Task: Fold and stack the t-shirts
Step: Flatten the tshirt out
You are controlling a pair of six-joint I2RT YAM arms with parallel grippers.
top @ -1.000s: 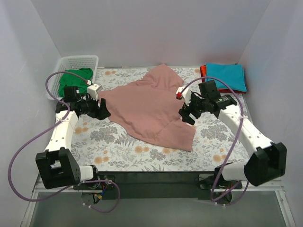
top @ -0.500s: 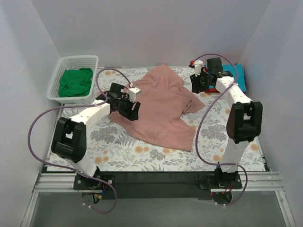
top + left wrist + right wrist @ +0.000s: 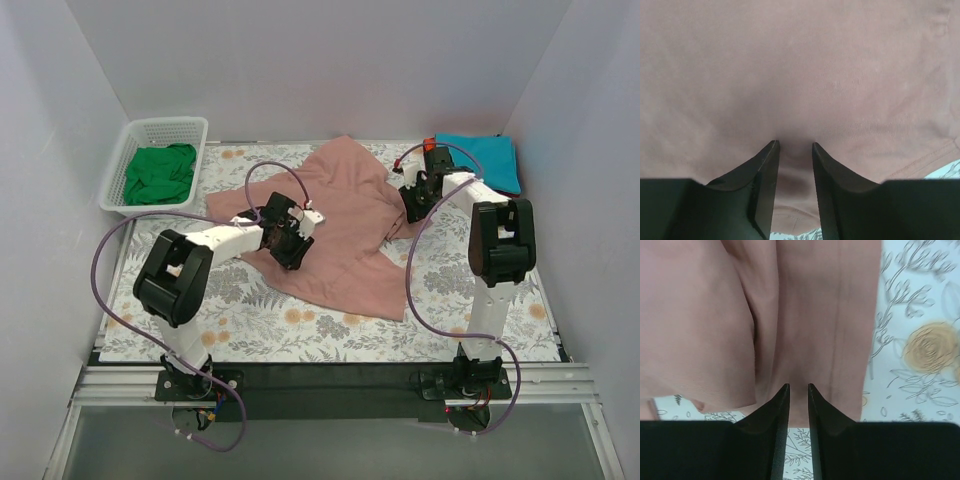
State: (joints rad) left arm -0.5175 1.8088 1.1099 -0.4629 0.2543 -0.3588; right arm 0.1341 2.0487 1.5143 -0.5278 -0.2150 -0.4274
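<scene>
Not much of the job looks finished from where I stand. At the far right corner of the counter (image 3: 250, 335) a teal t-shirt (image 3: 485, 160) lies folded flat on a red-orange t-shirt (image 3: 429, 150), of which only an edge peeks out; that seems to be the stack, two deep. A green t-shirt (image 3: 158, 172) sits bunched in the white basket (image 3: 165, 124) at the far left, unfolded, so I judge it is waiting its turn.

The pink t-shirt (image 3: 335, 225) is the one in hand. It lies in the middle of the counter, loosely spread and skewed, one corner pointing to the back wall and the hem trailing toward the near right. Its right side is rumpled into soft ridges, and I see no print on the face that is up. No neat fold is in it yet.

The left end effector (image 3: 795, 144) is down on the shirt's left part, jaws drawn close with a pucker of pink cloth pinched between them. The right end effector (image 3: 798, 385) is at the shirt's right edge, jaws nearly together on a strip of it.
</scene>
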